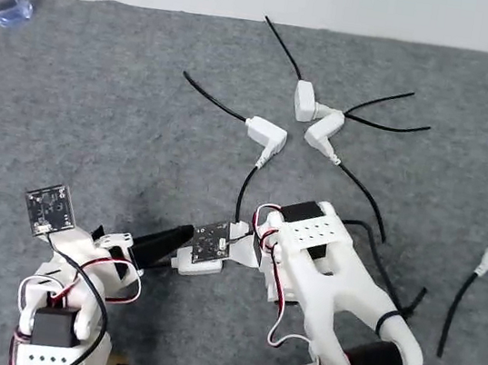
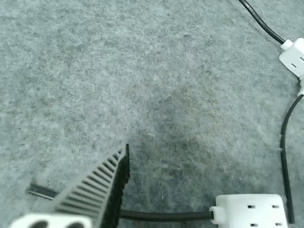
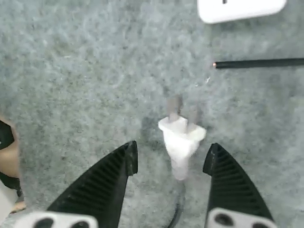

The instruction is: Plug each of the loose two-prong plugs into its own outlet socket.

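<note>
Now plug (image 3: 182,137) prongs away from gripper (image 3: 172,154)

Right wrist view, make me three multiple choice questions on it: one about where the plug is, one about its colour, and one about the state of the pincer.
1. Where does the plug lie?
A. On the grey mat, between the right pincer's fingers
B. Held up in the air by a person's hand
C. On top of the arm

2. What colour is the plug's body?
A. Black
B. White
C. Red

3. How is the right pincer?
A. Shut on the plug
B. Shut on a cord
C. Open, with a gap on either side of the plug

Answers: 1 A, the plug lies on the mat between the two ribbed fingers, apart from the outlet. 2 B, its body is white, with two grey prongs. 3 C, mat shows between each finger and the plug.
</note>
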Motion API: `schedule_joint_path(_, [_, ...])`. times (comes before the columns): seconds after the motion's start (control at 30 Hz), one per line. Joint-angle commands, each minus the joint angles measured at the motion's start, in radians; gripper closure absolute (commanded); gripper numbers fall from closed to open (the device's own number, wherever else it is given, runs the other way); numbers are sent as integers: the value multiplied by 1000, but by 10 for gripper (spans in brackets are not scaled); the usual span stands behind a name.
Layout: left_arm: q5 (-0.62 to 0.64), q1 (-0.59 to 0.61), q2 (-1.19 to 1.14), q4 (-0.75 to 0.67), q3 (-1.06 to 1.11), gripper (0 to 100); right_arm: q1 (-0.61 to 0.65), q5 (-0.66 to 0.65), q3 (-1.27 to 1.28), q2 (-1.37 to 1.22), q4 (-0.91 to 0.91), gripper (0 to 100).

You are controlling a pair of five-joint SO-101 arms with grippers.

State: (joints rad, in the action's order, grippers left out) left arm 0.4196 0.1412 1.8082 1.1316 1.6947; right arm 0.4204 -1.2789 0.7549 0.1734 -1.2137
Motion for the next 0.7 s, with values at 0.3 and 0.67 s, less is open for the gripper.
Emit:
schedule_joint_path(0.3, [5,2,5,6,-12,349,24,6,161,114,157,779])
schedule_joint_path(0.67, [5,2,5,6,-12,349,24,5,169,116,182,783])
